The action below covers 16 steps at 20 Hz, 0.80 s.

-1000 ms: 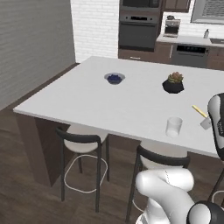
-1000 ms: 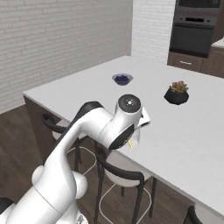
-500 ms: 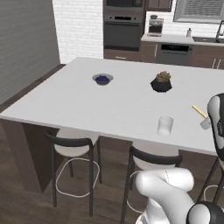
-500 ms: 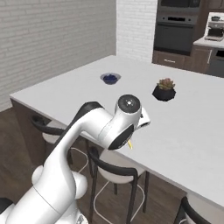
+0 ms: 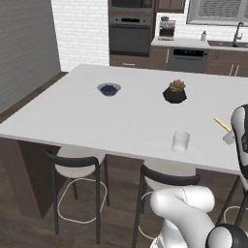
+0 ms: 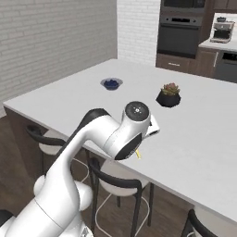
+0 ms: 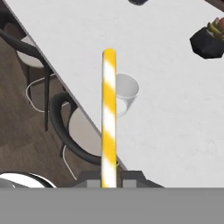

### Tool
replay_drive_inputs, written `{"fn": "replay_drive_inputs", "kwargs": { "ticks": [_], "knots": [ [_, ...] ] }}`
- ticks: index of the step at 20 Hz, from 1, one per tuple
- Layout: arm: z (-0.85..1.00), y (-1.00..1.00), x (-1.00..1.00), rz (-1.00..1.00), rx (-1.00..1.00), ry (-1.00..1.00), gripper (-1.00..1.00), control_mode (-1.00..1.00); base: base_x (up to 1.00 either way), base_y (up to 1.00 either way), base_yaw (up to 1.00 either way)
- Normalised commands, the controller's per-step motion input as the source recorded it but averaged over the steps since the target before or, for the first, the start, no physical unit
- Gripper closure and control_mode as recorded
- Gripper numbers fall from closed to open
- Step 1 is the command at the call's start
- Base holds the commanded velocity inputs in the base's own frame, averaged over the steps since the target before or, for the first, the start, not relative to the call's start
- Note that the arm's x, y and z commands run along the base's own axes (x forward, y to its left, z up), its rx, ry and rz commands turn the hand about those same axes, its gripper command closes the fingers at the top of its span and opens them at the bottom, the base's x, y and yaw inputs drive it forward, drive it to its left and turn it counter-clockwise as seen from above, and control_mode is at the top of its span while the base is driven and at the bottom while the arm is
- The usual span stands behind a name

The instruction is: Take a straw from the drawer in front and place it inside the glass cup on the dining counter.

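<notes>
We held our arm point(image 6: 92, 139) bent high, with the forearm reaching out over the near edge of the dining counter point(image 5: 121, 116). In the hand view our gripper point(image 7: 109, 177) sat at six o'clock, clenched on the straw point(image 7: 108, 118), which was yellow with white stripes and ran straight up toward twelve o'clock. In the left base view the straw showed as a short yellow stick at three o'clock, beside the wrist. In the right base view only its yellow end stuck out under the wrist.

The glass cup point(image 5: 180, 142) stood upright on the white top, close to the near edge. In the hand view the cup point(image 7: 124, 94) was just to the right of the straw's upper part; whether they touched we could not tell, the straw seemed above it.

Behind the cup the top was wide and bare. A black plant pot point(image 5: 175, 93) stood at about one o'clock from the cup, well apart, and a blue bowl point(image 5: 109, 89) at about eleven o'clock, further away. Three stools point(image 5: 77, 167) stood under the near edge, their black backs just below the top.
</notes>
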Motion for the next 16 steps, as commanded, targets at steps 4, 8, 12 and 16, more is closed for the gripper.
{"fn": "replay_drive_inputs", "kwargs": {
  "ticks": [4, 8, 12, 16],
  "knots": [
    [0.00, 0.00, 0.00, 0.00, 0.00, 0.00, 1.00, 1.00, 0.36, 0.04, -0.02],
    [0.00, 0.00, 0.00, 0.00, 0.00, 0.00, 1.00, 1.00, 0.29, 0.01, -0.01],
    [0.00, -0.14, 0.12, 0.00, 0.00, 0.00, 1.00, -1.00, 0.04, -0.01, -0.01],
    [-0.03, -0.06, 0.31, 0.00, 0.01, 0.00, 1.00, -1.00, 0.00, 0.00, 0.00]
  ]
}}
